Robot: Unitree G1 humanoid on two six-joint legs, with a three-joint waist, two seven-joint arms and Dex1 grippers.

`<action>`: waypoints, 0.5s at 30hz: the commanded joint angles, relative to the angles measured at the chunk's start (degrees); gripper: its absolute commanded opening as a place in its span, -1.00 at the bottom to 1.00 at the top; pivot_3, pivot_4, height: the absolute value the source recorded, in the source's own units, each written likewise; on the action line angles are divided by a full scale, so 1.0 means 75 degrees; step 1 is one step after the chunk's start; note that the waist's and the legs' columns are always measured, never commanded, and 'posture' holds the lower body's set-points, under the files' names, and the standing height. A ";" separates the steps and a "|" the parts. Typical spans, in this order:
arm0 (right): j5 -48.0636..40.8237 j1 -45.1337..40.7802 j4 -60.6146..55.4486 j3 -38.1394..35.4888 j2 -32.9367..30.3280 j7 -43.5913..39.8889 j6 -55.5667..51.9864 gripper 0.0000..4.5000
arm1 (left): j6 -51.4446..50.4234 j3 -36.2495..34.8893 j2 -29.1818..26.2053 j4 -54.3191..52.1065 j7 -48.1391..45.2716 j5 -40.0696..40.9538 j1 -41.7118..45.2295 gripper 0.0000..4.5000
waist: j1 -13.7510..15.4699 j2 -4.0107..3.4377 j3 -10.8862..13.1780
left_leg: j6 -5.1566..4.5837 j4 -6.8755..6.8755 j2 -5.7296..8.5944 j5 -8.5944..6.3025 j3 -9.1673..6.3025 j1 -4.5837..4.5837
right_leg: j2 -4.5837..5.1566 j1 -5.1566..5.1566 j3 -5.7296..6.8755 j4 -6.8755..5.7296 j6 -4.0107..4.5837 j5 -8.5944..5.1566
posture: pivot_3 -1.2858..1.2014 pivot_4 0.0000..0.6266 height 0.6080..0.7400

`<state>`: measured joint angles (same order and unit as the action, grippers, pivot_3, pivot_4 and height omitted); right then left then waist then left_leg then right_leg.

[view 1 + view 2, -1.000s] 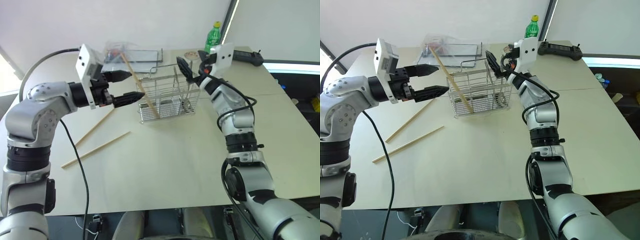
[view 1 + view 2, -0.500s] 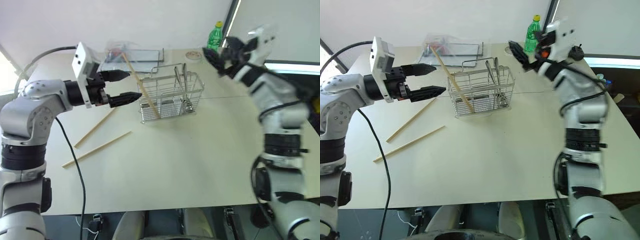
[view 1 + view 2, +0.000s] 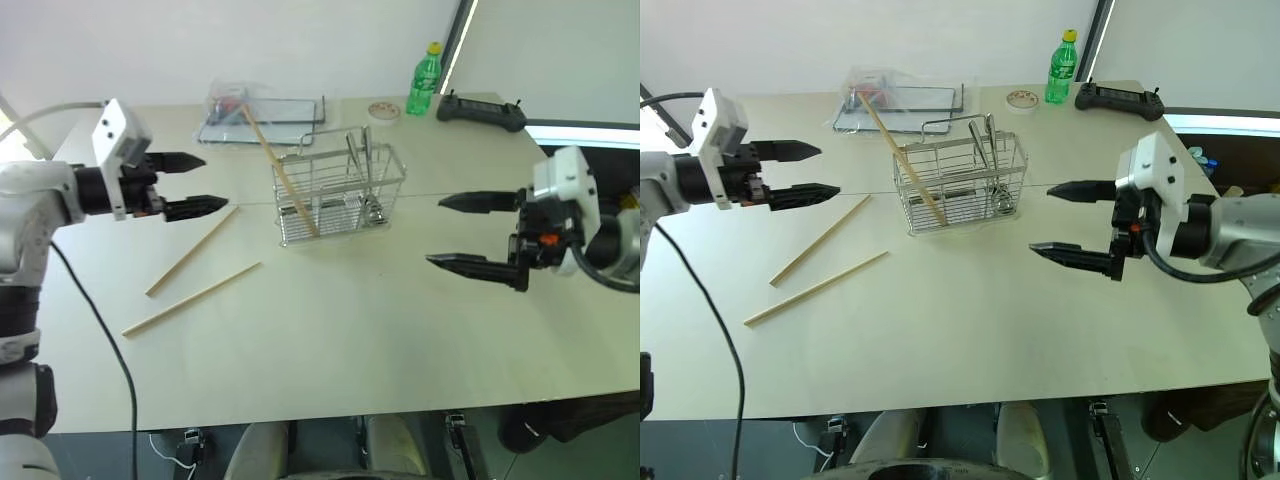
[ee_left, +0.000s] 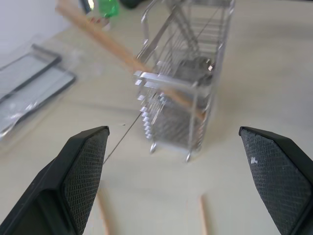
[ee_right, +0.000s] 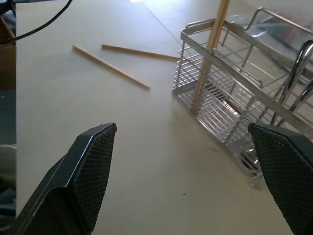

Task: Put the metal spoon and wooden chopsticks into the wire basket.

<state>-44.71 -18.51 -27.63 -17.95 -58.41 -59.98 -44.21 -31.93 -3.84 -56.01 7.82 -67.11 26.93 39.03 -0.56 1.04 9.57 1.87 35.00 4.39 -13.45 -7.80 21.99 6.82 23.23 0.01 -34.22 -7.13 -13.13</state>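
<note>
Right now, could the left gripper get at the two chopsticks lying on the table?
Probably yes. The left gripper is open and empty above bare table, and the two chopsticks lie flat just below it with nothing on or around them.

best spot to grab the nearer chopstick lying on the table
Grip the nearer chopstick at its middle, coming straight down with the left gripper, fingers astride its width. It lies flat and slanted, apart from the other loose chopstick, so mid-length keeps it balanced.
</note>
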 commanded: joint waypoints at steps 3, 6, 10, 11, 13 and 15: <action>-0.0257 0.0062 -0.0512 -0.0238 0.0178 0.0523 -0.0003 0.97 | 0.1125 0.0659 0.0098 0.1775 -0.0457 -0.1107 0.0665 1.00 | 0.0040 0.0006 0.0000 | 0.0001 0.0007 0.0000 0.0000 -0.0006 0.0011 | 0.0000 0.0006 0.0006 0.0001 0.0004 0.0004 | 0.03 -0.52 0.69; -0.0363 0.0074 -0.0675 -0.0226 0.0304 0.0909 -0.0128 0.97 | 0.1682 0.1158 0.0371 0.3112 -0.0686 -0.1780 0.1366 1.00 | 0.0110 0.0011 -0.0001 | 0.0001 0.0014 0.0000 0.0000 -0.0010 0.0034 | 0.0000 0.0022 0.0012 0.0004 -0.0014 0.0020 | 0.03 -0.52 0.69; -0.0531 0.0191 -0.0998 -0.0254 0.0465 0.1445 -0.0325 0.97 | 0.2487 0.1965 0.0919 0.5285 -0.0687 -0.2991 0.2673 1.00 | 0.0207 0.0019 -0.0002 | 0.0001 0.0019 0.0004 0.0001 -0.0012 0.0043 | -0.0001 0.0026 0.0016 0.0004 -0.0020 0.0027 | 0.03 -0.52 0.69; -0.0585 0.0242 -0.1095 -0.0280 0.0514 0.1598 -0.0376 0.97 | 0.2621 0.2137 0.1105 0.5899 -0.0542 -0.3302 0.3055 1.00 | 0.0206 0.0020 -0.0002 | 0.0000 0.0020 0.0005 0.0001 -0.0015 0.0048 | -0.0002 0.0026 0.0020 0.0006 -0.0025 0.0030 | 0.03 -0.52 0.69; -0.0724 0.0319 -0.1250 -0.0343 0.0613 0.1923 -0.0490 0.97 | 0.2770 0.2368 0.1457 0.6918 -0.0195 -0.3807 0.3690 1.00 | 0.0194 0.0036 -0.0001 | 0.0000 0.0022 0.0010 0.0001 -0.0015 0.0051 | -0.0001 0.0025 0.0020 0.0008 -0.0042 0.0039 | 0.03 -0.52 0.69; -0.0843 0.0386 -0.1387 -0.0391 0.0685 0.2201 -0.0579 0.97 | 0.2863 0.2459 0.1733 0.7672 0.0023 -0.4148 0.4134 1.00 | 0.0175 0.0044 0.0001 | -0.0001 0.0024 0.0012 0.0001 -0.0013 0.0054 | 0.0000 0.0025 0.0020 0.0012 -0.0054 0.0045 | 0.03 -0.52 0.69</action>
<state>-49.69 -15.69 -36.02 -18.86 -53.42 -45.06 -48.38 -11.78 14.51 -42.82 62.77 -68.25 -1.96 67.59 0.76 1.37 9.57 1.87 35.19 4.48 -13.44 -7.90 22.40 6.83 23.42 0.16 -34.13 -7.55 -12.79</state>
